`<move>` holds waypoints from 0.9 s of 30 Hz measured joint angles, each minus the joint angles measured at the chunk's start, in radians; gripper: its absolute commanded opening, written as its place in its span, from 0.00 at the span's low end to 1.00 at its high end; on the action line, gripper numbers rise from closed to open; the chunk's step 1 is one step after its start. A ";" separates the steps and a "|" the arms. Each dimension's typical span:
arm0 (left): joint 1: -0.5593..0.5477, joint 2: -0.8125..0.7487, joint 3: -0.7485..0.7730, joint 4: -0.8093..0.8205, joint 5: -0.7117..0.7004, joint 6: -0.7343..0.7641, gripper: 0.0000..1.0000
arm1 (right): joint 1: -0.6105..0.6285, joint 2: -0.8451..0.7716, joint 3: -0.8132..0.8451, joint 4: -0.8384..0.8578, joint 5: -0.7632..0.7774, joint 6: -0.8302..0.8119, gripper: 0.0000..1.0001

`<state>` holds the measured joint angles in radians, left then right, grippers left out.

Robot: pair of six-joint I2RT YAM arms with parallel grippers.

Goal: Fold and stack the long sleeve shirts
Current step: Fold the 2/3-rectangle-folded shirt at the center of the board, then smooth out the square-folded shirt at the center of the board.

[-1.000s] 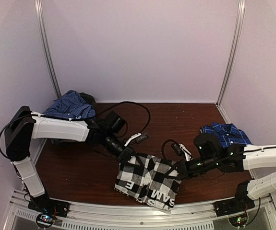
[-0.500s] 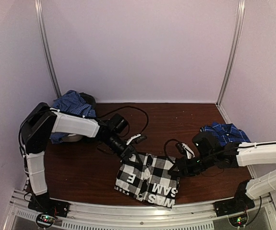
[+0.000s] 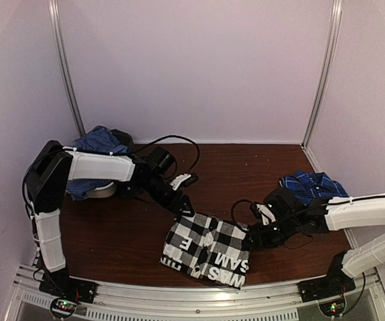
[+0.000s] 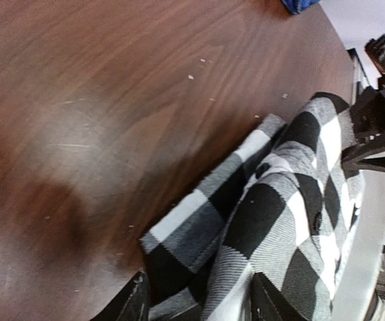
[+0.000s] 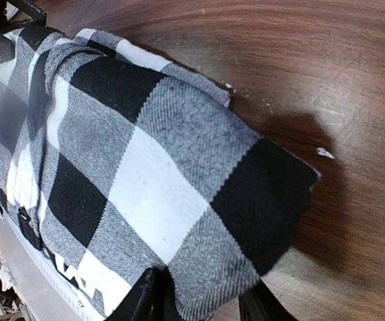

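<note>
At opposite edges of the black-and-white check shirt (image 3: 207,249), my left gripper (image 4: 199,304) and right gripper (image 5: 199,301) pinch the cloth, closed and holding it; I should lift straight, without dragging the fold.

Rear blue shirt (image 3: 98,142) partly behind arm (image 3: 102,167)

This is a robotics lab cell. Plain walls (image 3: 192,67) and metal posts (image 3: 67,73) enclose a wooden table (image 3: 105,234) fronted by an aluminium rail (image 3: 179,309).
</note>
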<state>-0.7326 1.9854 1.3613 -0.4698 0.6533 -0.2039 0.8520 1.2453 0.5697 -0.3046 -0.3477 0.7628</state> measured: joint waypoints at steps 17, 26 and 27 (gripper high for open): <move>-0.140 -0.431 -0.282 0.259 -0.291 -0.161 0.56 | 0.137 -0.137 0.124 -0.094 0.150 -0.034 0.52; -0.226 -0.408 -0.557 0.491 -0.282 -0.298 0.54 | 0.161 -0.014 0.040 0.096 0.117 -0.021 0.51; -0.228 -0.404 -0.590 0.525 -0.287 -0.309 0.54 | 0.161 -0.009 0.018 0.114 0.114 -0.018 0.51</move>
<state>-0.9604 1.5810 0.7715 0.0547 0.3664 -0.5125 1.0130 1.2366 0.5877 -0.1909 -0.2340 0.7448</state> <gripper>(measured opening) 0.543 0.511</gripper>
